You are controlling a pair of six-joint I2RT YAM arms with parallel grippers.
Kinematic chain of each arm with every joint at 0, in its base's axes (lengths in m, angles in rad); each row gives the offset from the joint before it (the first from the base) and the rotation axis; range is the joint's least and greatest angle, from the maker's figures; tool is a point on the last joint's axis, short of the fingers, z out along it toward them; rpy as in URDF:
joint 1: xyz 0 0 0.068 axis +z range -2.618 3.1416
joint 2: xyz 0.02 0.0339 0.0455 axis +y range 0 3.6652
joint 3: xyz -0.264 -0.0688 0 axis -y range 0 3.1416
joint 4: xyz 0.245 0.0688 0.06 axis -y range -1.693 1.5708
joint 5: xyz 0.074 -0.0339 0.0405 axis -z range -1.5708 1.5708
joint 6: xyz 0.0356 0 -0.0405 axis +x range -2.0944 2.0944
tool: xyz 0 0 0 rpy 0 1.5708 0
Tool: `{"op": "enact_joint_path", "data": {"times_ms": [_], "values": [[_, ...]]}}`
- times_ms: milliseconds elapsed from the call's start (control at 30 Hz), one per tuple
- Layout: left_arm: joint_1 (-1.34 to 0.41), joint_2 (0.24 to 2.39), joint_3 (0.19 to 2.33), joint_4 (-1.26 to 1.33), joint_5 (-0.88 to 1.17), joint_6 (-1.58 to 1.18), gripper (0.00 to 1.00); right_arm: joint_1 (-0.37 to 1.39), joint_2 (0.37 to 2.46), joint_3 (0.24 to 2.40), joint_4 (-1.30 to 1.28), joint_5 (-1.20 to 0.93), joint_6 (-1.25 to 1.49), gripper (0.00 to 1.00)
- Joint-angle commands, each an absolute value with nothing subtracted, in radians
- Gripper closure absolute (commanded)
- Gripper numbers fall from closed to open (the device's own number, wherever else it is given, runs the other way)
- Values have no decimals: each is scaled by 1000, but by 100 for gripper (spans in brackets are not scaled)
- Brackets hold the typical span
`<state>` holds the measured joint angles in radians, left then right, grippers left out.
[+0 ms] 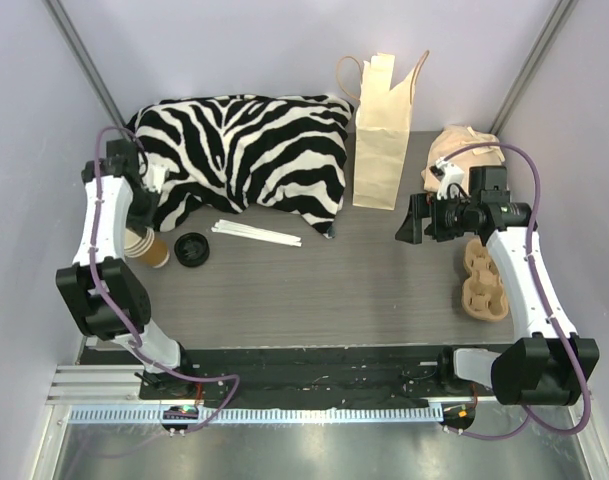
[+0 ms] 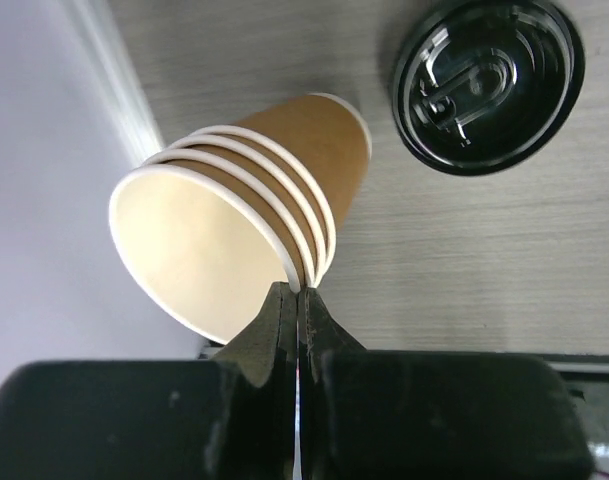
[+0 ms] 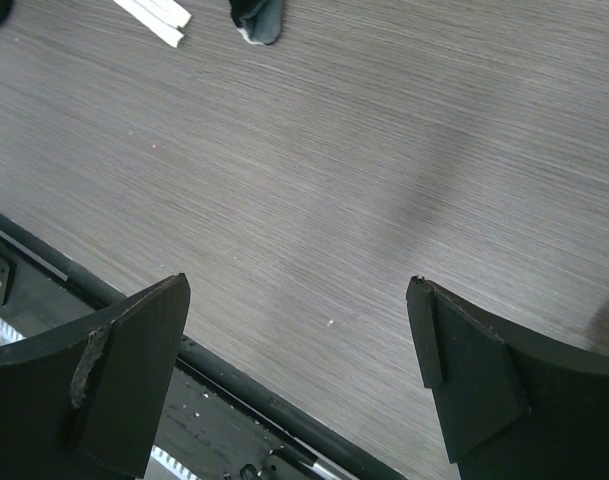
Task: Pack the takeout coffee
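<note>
The takeout coffee cup [image 2: 189, 245] is the topmost of several nested brown paper cups [image 1: 148, 247] at the left edge of the table. The stack looks tilted, its open mouth toward the left wrist camera. My left gripper [image 2: 297, 292] is shut on the rim and thin wall of that top cup, one finger inside and one outside. In the top view the left gripper [image 1: 142, 222] reaches down onto the stack. My right gripper [image 3: 299, 285] is open and holds nothing, hanging over bare table. In the top view the right gripper [image 1: 408, 222] is right of centre.
A flat black lid [image 1: 192, 248] lies just right of the cups. White stirrers [image 1: 256, 233] lie mid-table. A zebra-striped cloth [image 1: 249, 150] fills the back left, an upright paper bag [image 1: 384, 135] stands at the back, and a pulp cup carrier [image 1: 484, 282] sits at the right.
</note>
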<state>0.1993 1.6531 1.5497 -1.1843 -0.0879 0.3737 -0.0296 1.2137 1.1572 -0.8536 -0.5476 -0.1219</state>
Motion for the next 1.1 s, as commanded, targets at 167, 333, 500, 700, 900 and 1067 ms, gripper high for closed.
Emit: {"op": "enact_joint_path", "data": {"times_ms": [167, 333, 500, 700, 900, 1067], "values": [[207, 1528, 1615, -1226, -49, 387, 100, 98, 1238, 1239, -747, -686, -58, 0], [207, 1519, 1540, -1206, -67, 384, 100, 238, 1324, 1318, -703, -707, -3, 0], [207, 1505, 1509, -1197, -55, 364, 100, 408, 1454, 1399, -620, -684, 70, 0], [207, 1479, 1454, -1201, -41, 344, 100, 587, 1610, 1480, -333, -673, 322, 0], [207, 1439, 1405, -1151, -46, 307, 100, 718, 1896, 1647, 27, -626, 684, 3], [212, 1417, 1399, -1135, -14, 279, 100, 779, 2213, 1828, 379, -698, 1059, 45]]}}
